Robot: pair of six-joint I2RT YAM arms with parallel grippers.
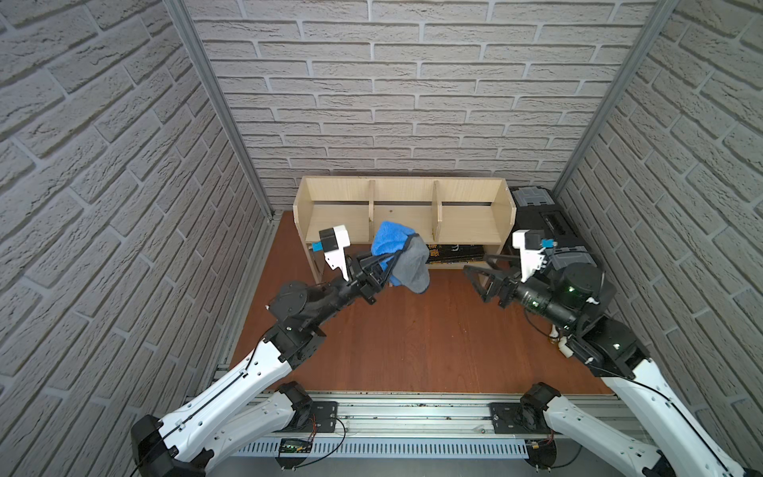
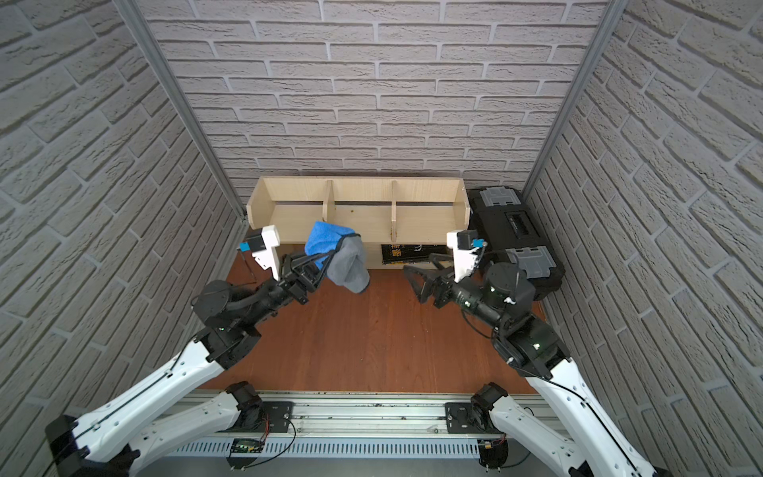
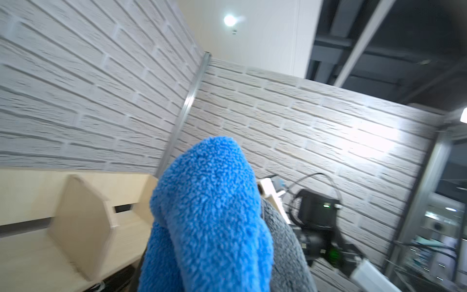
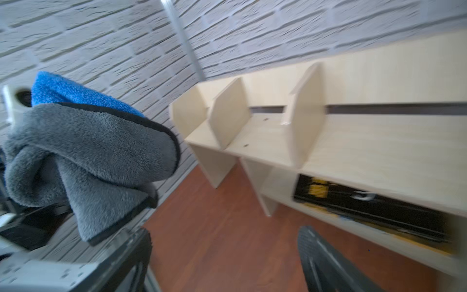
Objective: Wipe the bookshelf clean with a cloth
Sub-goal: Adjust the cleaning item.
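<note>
Two faces to the cloth: blue and grey, plush, dark-trimmed. Likely soft, light and limp. It drapes over the left gripper, which is clamped on a bunched fold, and a loose grey flap hangs below the fingers. Hold looks sound; the flap could snag on an upright.

Right gripper: jaws spread wide, empty, apart from the cloth.

Bookshelf lies just ahead of the left gripper, middle compartment in front. A divider on each side leaves a narrow lane for strokes. Black toolbox crowds the right gripper's outer side. Floor beneath both is open.
</note>
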